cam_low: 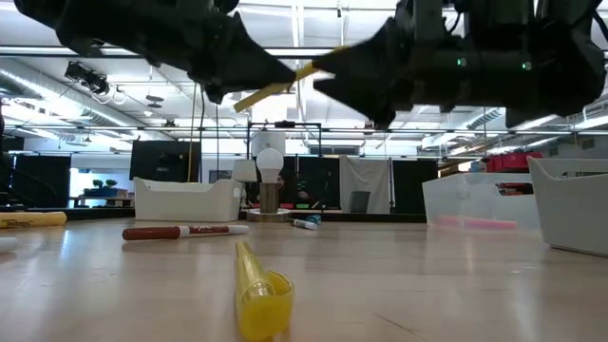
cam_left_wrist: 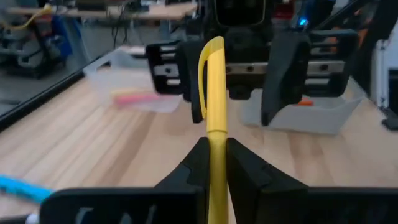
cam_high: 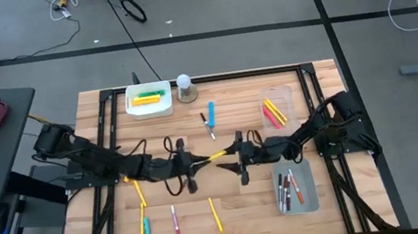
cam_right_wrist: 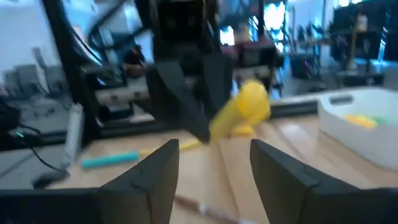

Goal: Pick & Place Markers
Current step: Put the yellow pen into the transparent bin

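High view showed the left gripper [cam_high: 199, 162] clenched on a yellow marker [cam_high: 218, 155], held above mid-table, its tip reaching toward the right gripper [cam_high: 236, 159], whose fingers stood spread. A white bin [cam_high: 148, 101] held yellow and green markers. One clear tray [cam_high: 278, 108] held yellow and red ones; another [cam_high: 293, 187] held white and red.

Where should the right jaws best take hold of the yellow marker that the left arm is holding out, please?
Probably on the capped end of the yellow marker, which sticks out free beyond the left gripper. The right gripper, open, faces it tip-on, so come straight along the marker's length.
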Controlling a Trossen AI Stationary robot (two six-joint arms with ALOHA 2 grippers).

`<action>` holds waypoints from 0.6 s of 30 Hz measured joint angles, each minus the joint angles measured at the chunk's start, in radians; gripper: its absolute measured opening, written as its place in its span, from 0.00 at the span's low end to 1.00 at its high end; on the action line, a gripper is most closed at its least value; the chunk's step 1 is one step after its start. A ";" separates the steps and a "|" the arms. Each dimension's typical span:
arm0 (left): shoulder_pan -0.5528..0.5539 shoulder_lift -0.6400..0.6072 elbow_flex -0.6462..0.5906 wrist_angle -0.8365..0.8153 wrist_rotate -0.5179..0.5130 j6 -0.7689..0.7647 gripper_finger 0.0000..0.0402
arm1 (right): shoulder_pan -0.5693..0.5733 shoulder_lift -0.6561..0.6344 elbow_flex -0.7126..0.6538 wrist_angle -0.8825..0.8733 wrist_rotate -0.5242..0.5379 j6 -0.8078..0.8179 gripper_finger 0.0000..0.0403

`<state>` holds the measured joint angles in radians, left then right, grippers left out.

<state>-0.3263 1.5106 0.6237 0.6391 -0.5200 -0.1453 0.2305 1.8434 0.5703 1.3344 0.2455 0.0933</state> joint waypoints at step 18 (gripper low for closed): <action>0.001 0.017 0.002 0.057 0.010 0.022 0.12 | 0.011 -0.001 0.025 0.069 0.000 -0.045 0.18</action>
<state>-0.3250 1.5276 0.6258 0.6964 -0.5097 -0.1230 0.2414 1.8427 0.5957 1.4030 0.2458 0.0484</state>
